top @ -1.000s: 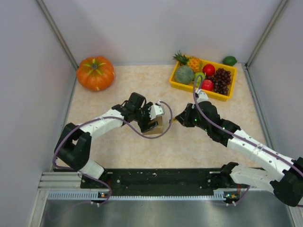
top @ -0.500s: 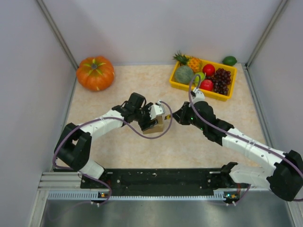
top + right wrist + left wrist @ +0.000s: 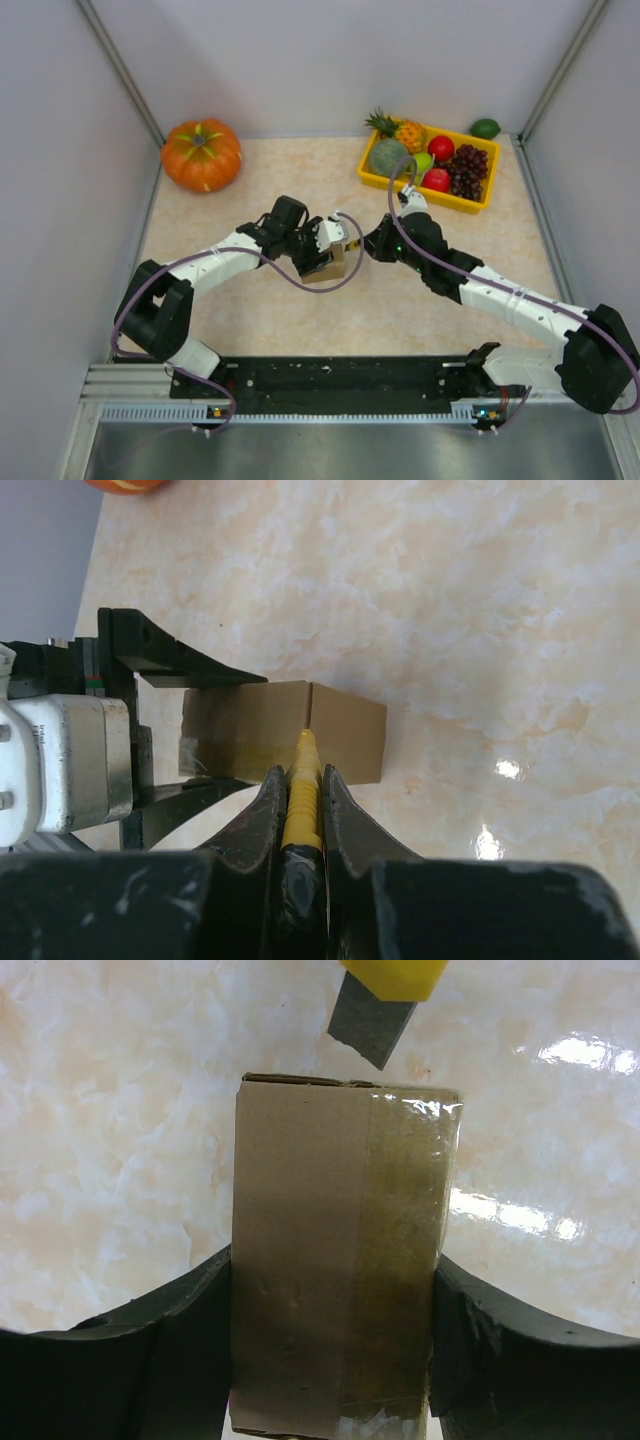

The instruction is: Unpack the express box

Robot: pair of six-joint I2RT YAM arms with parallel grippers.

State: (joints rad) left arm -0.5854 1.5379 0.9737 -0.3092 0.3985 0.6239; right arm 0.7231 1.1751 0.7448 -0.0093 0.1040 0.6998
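The express box (image 3: 331,266) is a small brown carton with clear tape along its seam, standing on the marble table top. My left gripper (image 3: 327,252) is shut on the express box (image 3: 340,1260), its black fingers (image 3: 190,1310) pressed against both sides. My right gripper (image 3: 298,775) is shut on a yellow utility knife (image 3: 300,805). The knife points at the box (image 3: 285,740) from its right side. In the left wrist view the grey blade (image 3: 370,1025) hangs just beyond the box's far edge, close to the taped seam. My right gripper (image 3: 373,246) sits just right of the box.
An orange pumpkin (image 3: 201,154) stands at the back left. A yellow tray (image 3: 450,199) of plastic fruit sits at the back right, with a green lime (image 3: 485,128) behind it. Grey walls close in the table on three sides.
My left gripper has closed onto the box. My right arm has moved left, bringing the knife close to the box.
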